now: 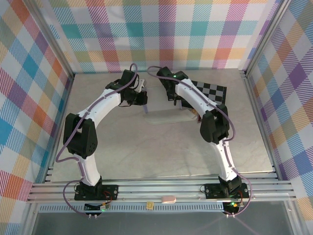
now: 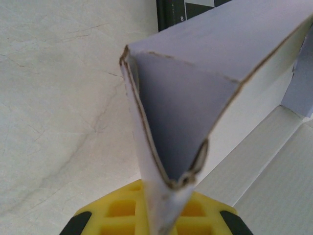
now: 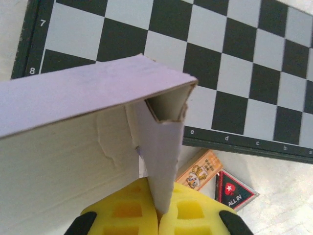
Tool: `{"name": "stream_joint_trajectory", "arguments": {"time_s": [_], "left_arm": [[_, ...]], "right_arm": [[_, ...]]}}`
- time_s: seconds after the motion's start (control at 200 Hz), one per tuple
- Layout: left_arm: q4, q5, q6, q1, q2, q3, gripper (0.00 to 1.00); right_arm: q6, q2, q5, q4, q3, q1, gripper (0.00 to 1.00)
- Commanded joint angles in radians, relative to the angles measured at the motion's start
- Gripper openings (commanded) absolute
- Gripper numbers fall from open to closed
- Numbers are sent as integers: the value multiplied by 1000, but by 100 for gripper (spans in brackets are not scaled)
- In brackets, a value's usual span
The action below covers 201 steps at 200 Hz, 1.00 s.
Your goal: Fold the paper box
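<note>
The pale lavender paper box (image 1: 165,116) lies at the far middle of the table, its back wall raised between my two grippers. In the left wrist view the box (image 2: 195,88) shows its folded left corner, and my left gripper (image 2: 164,213) is shut on the whitish end flap between yellow pads. In the right wrist view the box (image 3: 73,98) shows its right corner, and my right gripper (image 3: 160,213) is shut on that end flap too. From above, the left gripper (image 1: 143,100) and right gripper (image 1: 175,100) sit at the box's two ends.
A black-and-grey checkerboard (image 1: 211,91) lies behind and right of the box, also seen as the checkerboard (image 3: 205,54) in the right wrist view. Next to it lie a small orange tiger-print pack (image 3: 199,170) and a triangular "ALL IN" token (image 3: 235,192). Plaid walls enclose the table.
</note>
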Motion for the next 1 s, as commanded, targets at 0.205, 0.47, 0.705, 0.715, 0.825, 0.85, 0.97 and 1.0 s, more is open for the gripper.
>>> {"name": "stream_joint_trajectory", "arguments": {"time_s": [0.205, 0.47, 0.705, 0.715, 0.825, 0.85, 0.97, 1.0], "left_arm": [[13, -2, -29, 3, -30, -13, 0], [17, 6, -36, 3, -36, -24, 0], [21, 12, -39, 3, -38, -22, 0], [21, 12, -39, 3, -37, -21, 0], [20, 14, -39, 3, -36, -18, 0], [18, 15, -39, 3, -34, -15, 0], [15, 16, -38, 3, -34, -14, 0], [15, 15, -38, 3, -34, -14, 0]], "right_arm": [[15, -59, -26, 22, -85, -17, 0], [-30, -203, -348, 228, -259, -115, 11], [-50, -220, -422, 268, -302, -152, 20], [-50, -220, -422, 269, -305, -152, 21], [-58, -221, -423, 291, -328, -156, 24], [-63, -219, -425, 296, -331, -157, 25], [-78, -203, -429, 310, -324, -162, 28], [-80, -198, -430, 311, -318, -164, 29]]}}
